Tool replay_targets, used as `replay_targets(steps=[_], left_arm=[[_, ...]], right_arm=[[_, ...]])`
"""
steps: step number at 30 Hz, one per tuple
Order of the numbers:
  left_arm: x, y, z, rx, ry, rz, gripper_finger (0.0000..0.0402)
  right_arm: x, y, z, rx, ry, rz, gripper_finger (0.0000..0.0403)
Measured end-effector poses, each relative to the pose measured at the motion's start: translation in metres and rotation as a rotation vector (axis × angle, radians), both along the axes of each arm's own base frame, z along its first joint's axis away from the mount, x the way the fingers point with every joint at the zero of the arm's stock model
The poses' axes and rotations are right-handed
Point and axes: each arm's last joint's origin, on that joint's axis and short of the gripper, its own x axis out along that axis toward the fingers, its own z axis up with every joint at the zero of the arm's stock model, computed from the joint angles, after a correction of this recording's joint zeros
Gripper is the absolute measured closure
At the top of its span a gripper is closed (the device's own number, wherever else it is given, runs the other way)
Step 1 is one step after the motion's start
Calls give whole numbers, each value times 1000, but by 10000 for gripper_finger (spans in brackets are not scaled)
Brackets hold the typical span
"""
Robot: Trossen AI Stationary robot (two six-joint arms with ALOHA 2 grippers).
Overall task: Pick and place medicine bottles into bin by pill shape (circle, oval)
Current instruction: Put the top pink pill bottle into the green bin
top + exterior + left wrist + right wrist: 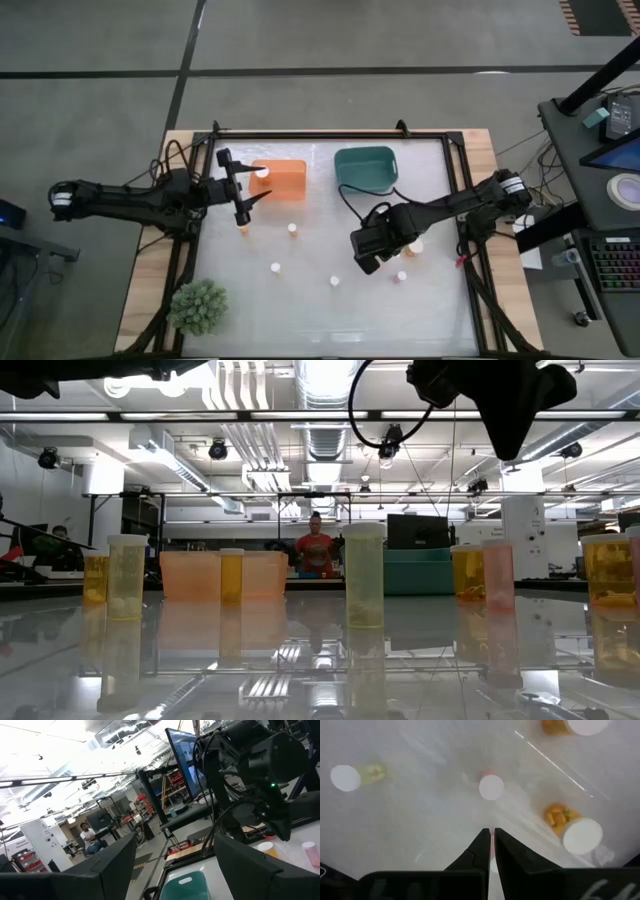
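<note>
My left gripper (242,187) is raised at the left edge of the orange bin (279,180), fingers spread wide apart with nothing between them; one fingertip reaches over the bin's far-left corner, the other lies off its front-left corner. My right gripper (364,262) hangs above the table (300,300) right of centre, fingers (481,851) pressed together, empty, pointing down at the surface. The teal bin (366,168) sits beside the orange bin at the table's far side. The medicine bottles (365,575) on the table all stand upright, long axes vertical, white caps up, with one more in the orange bin. From above: one small bottle (292,229) just in front of the orange bin, one (275,267) and another (335,281) toward mid-table, a pink-tinted one (401,276) just beside my right gripper, and an amber one (414,246) partly hidden under my right arm. In the right wrist view, the pink bottle (491,786) stands just ahead of my closed fingertips, a larger amber bottle (572,828) to one side, a pale yellow one (355,776) well apart on the other. A plant (197,306) sits at the near-left corner. A person (315,550) in red stands in the room behind.
</note>
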Motion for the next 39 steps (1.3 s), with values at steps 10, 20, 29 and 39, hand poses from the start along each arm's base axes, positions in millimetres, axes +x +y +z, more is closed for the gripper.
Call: replay_targets(steps=[10,20,29,39], left_arm=[[3,0,-1,0,3,-1,150],[3,0,-1,1,-1,-1,150],[3,0,-1,1,-1,-1,150],[3,0,-1,1,0,-1,150]], right_arm=[[0,-2,1,3,-7,-37,348],[-2,-4,-12,-6,17,-92,214],[3,-14,-42,3,-23,-124,171],[6,-18,-63,19,-49,-133,179]])
